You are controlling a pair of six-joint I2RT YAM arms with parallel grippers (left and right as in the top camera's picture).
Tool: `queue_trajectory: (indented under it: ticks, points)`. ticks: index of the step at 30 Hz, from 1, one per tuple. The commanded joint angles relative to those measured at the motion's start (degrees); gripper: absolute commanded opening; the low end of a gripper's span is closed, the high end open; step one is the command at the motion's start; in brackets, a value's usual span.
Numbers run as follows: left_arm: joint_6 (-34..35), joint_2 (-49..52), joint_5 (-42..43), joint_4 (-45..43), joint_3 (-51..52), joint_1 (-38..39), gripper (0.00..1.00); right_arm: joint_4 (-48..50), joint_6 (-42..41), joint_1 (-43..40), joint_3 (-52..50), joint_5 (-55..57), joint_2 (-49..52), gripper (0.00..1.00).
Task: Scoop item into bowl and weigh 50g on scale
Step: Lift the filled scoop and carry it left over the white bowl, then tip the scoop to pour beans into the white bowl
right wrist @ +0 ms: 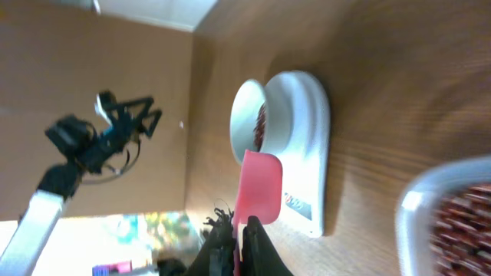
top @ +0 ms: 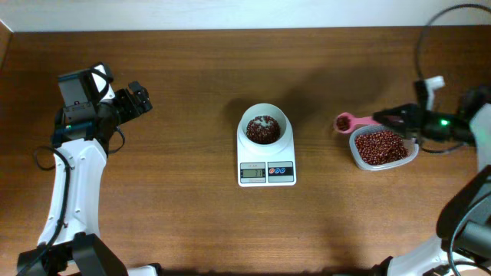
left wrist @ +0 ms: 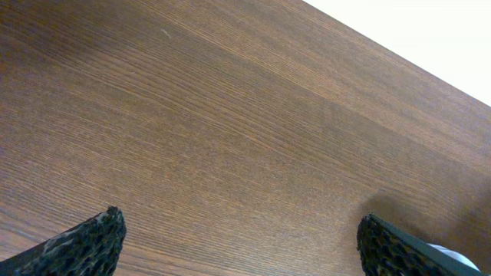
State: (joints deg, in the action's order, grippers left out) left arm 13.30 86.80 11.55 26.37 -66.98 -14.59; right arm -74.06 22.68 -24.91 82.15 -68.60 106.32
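Right of the scale [top: 266, 173], the right gripper [top: 386, 118] clenches a pink scoop [top: 344, 122], covering its handle end. Left gripper [top: 140, 97] splayed wide; the scale's display [top: 252, 173] is unreadable.

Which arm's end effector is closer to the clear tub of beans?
Right. The right end effector moves well above the tub's rim, gripping a pink scoop. The left end effector is far off across the table, past the scale, open.

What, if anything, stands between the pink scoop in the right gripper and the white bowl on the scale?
Nothing visible does. The right gripper holds the pink scoop beside the clear tub, and only bare table lies between it and the bowl on the scale.
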Motion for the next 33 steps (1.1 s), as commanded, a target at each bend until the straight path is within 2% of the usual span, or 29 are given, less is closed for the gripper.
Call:
queue_trajectory:
  ticks: [1, 4, 12, 16, 19, 24, 33]
  points:
    - [0.55, 0.09, -0.44, -0.09, -0.79, -0.2, 0.99, 1.11, -1.2, 6.51, -0.37, -1.95, -0.11, 0.04]
    - [0.52, 0.09, -0.44, -0.09, -0.79, -0.2, 0.99, 6.56, -7.19, 12.74, -0.37, -1.9, -0.11, 0.04]
    - [0.52, 0.09, -0.44, -0.09, -0.79, -0.2, 0.99, 32.94, -29.16, 26.21, -0.37, 1.64, -0.11, 0.04]
    - [0.52, 0.09, -0.44, -0.09, -0.79, -0.2, 0.99, 39.28, -31.34, 29.9, -0.35, 10.19, -0.11, 0.04]
    - [0.52, 0.09, -0.44, -0.09, -0.79, -0.2, 0.99, 39.91, -30.38, 31.82, -0.35, 16.37, -0.11, 0.04]
    - [0.55, 0.09, -0.44, -0.09, -0.79, -0.2, 0.99, 39.56, -30.21, 33.9, 2.34, 20.09, -0.28, 0.04]
    - [0.55, 0.09, -0.44, -0.09, -0.79, -0.2, 0.99, 20.26, -19.71, 40.87, 17.27, 42.91, -0.92, 0.04]
